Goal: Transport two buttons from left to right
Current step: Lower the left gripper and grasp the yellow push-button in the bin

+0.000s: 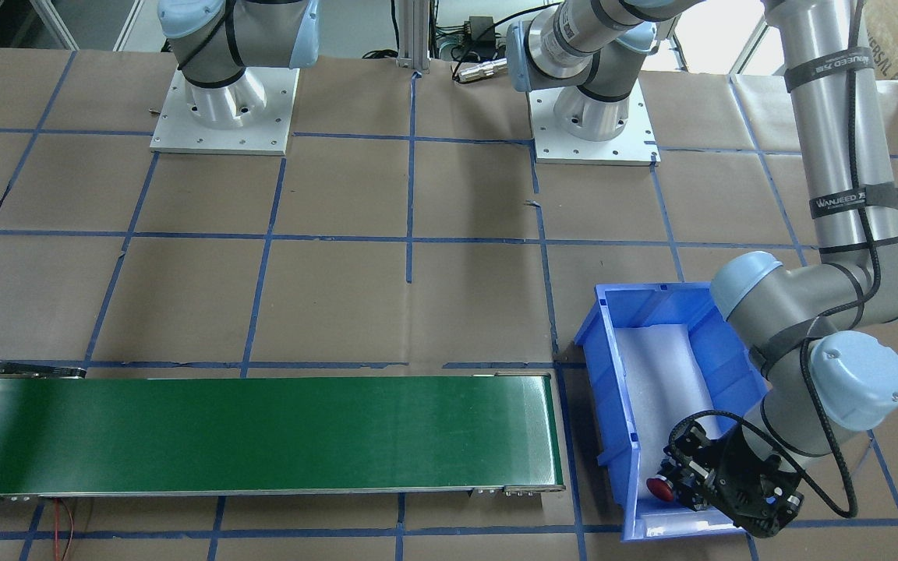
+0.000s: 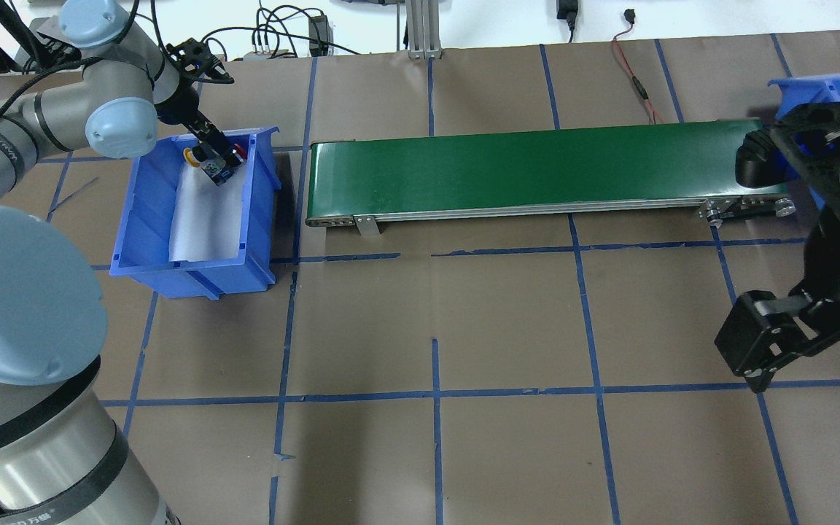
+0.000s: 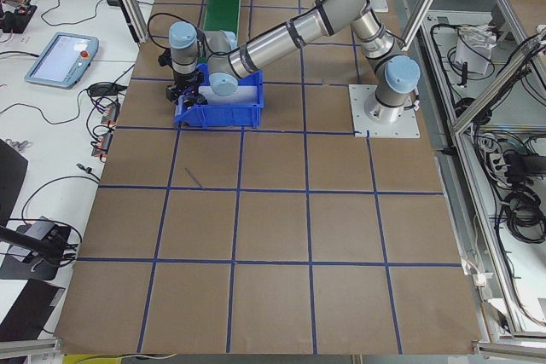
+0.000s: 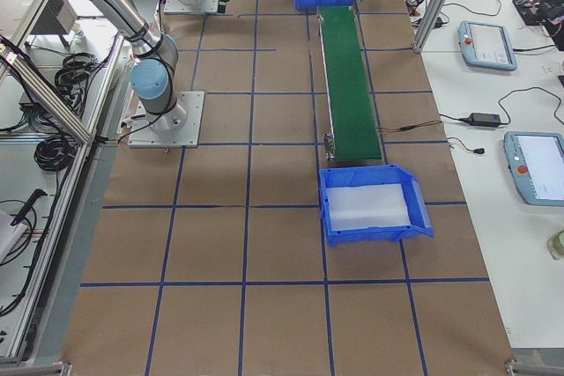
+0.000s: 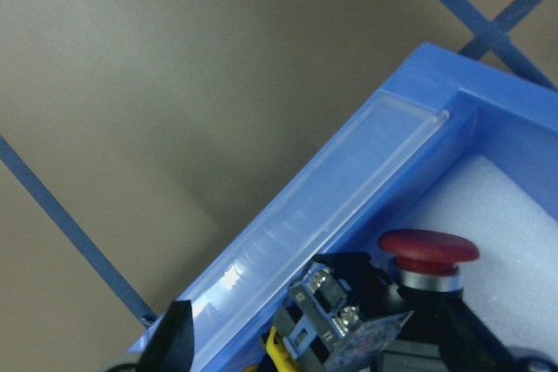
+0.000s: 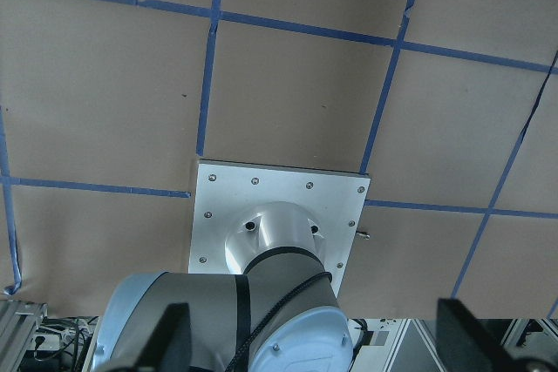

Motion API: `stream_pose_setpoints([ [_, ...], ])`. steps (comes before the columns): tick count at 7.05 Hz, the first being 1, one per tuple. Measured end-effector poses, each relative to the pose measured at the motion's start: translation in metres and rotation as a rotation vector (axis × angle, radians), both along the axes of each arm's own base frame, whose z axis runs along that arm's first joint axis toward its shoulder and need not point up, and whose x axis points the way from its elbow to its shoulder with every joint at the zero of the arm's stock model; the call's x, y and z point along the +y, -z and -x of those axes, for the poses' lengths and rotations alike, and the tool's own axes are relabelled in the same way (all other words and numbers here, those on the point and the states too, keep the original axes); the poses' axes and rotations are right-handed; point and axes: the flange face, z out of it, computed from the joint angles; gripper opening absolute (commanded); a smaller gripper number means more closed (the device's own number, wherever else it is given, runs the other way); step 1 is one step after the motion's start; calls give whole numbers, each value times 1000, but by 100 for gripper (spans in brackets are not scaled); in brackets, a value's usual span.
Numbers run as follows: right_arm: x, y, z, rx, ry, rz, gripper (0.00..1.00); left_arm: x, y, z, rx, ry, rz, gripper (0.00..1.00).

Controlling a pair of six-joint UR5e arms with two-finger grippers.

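Observation:
A blue bin (image 2: 194, 273) with a white foam liner stands at the robot's left end of the green conveyor belt (image 2: 529, 168). Both buttons lie at its far end. The red mushroom-capped button (image 5: 427, 250) shows in the left wrist view and the front view (image 1: 658, 488). The yellow-capped button (image 2: 190, 153) is partly hidden; only a yellow sliver (image 5: 277, 356) shows in the wrist view. My left gripper (image 2: 214, 162) is down in the bin, jaws open, straddling the buttons' blocky bodies (image 5: 340, 320). My right gripper (image 2: 755, 364) is open and empty, raised above the table's right side.
A second blue bin (image 4: 370, 204) with a white liner stands at the belt's right end. The left bin's front wall and clear label strip (image 5: 349, 189) lie close by the left fingers. Blue tape lines grid the brown table.

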Motion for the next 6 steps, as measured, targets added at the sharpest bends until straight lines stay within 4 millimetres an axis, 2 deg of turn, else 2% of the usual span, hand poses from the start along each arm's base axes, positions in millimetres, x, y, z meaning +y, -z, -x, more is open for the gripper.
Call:
stream_pose_setpoints([
  [2,0,7,-1,-7,13,3,100,0,2,0,0,0,-1,80],
  [4,-5,4,-3,-57,36,76,100,-1,-1,0,-1,0,3,70],
  [6,-19,-2,-9,-116,41,192,100,-1,-3,0,-3,1,7,67],
])
